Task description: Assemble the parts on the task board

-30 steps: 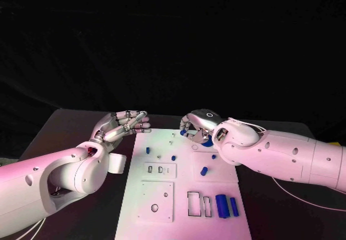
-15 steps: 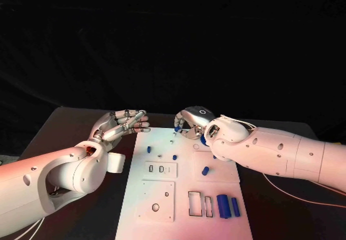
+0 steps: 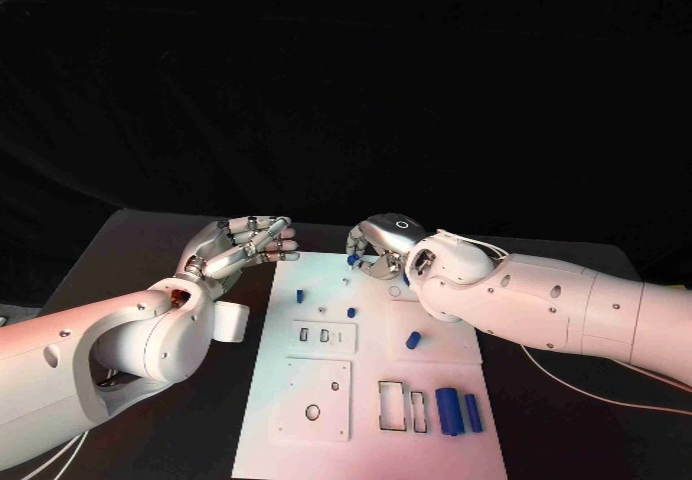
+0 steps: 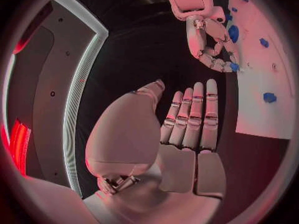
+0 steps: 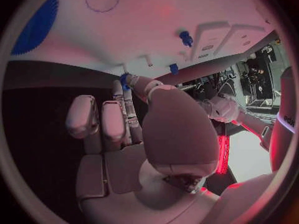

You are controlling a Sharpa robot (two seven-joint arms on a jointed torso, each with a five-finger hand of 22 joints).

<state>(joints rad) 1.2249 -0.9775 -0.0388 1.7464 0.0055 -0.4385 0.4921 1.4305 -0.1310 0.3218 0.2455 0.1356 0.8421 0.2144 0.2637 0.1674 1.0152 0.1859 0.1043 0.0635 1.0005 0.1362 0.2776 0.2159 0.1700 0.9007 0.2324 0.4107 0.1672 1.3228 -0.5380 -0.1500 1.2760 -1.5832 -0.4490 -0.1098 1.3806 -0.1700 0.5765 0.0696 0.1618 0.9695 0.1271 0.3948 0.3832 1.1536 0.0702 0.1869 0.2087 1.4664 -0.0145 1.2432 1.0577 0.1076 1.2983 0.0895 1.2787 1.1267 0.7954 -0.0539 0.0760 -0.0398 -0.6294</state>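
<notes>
Our right hand (image 3: pixel 381 248) pinches a small blue part (image 3: pixel 353 259) at its fingertips, just over the far end of the task board (image 3: pixel 368 420). Our left hand (image 3: pixel 238 250) holds nothing, its fingers straight and side by side, hovering beside the board's far left corner above the counter (image 3: pixel 130 260). Further out on the board we see more blue parts: a peg (image 3: pixel 300 296) near the left edge, another (image 3: pixel 351 311) mid-board, a slanted piece (image 3: pixel 414 339), and two long pieces (image 3: pixel 457 411) lying side by side at the near right.
</notes>
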